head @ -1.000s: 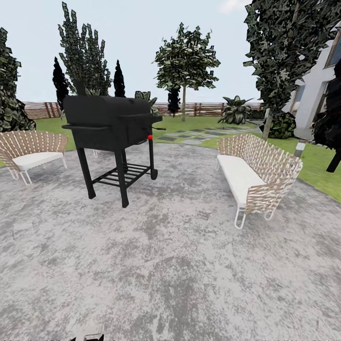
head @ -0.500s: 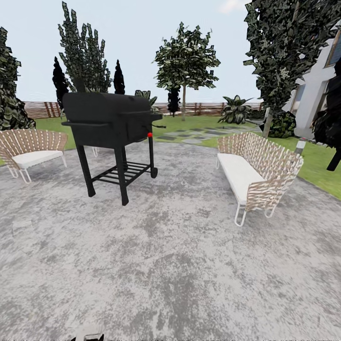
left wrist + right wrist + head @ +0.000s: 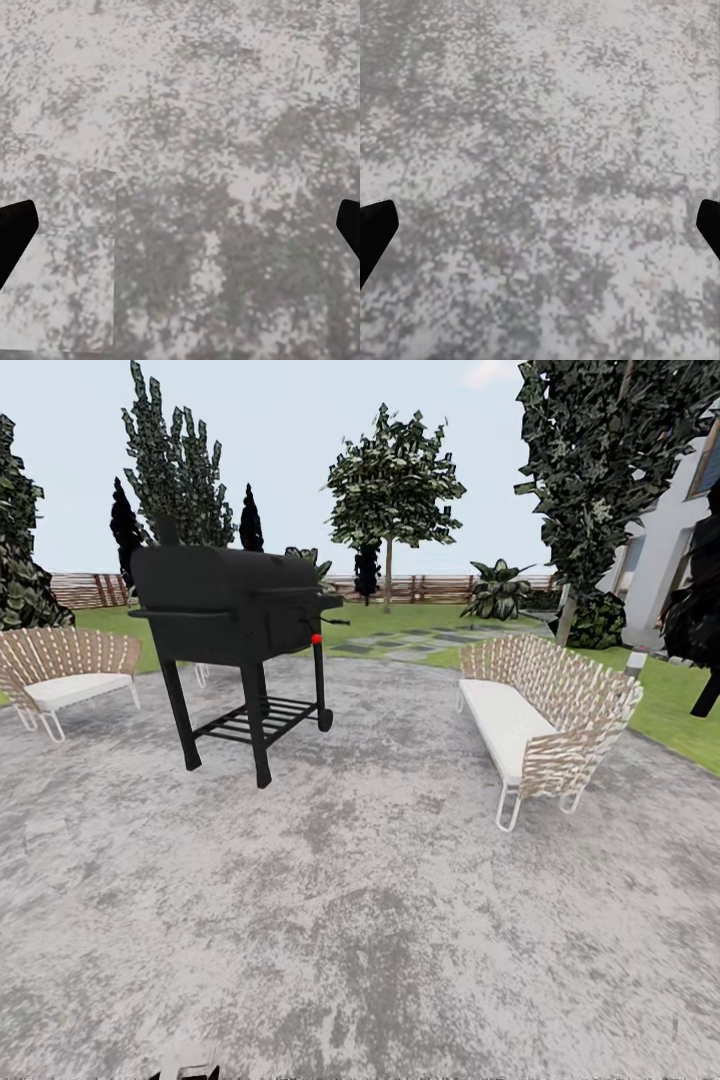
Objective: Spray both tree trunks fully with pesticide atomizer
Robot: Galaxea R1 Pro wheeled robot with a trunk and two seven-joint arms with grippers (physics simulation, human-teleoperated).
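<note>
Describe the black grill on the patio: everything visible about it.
The grill is matte black and looks like metal: a barrel-shaped drum with a closed lid, a side shelf sticking out at each end, and a small red knob at its right front corner. It stands upright on four thin legs, with a slatted rack low between them and a small wheel on the far right leg. It rests on the mottled grey patio, in front of the lawn. Nothing else touches it.

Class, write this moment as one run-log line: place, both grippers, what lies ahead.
place: grey patio | left gripper: open, empty | right gripper: open, empty | ahead: black grill, wicker sofa, lawn
</note>
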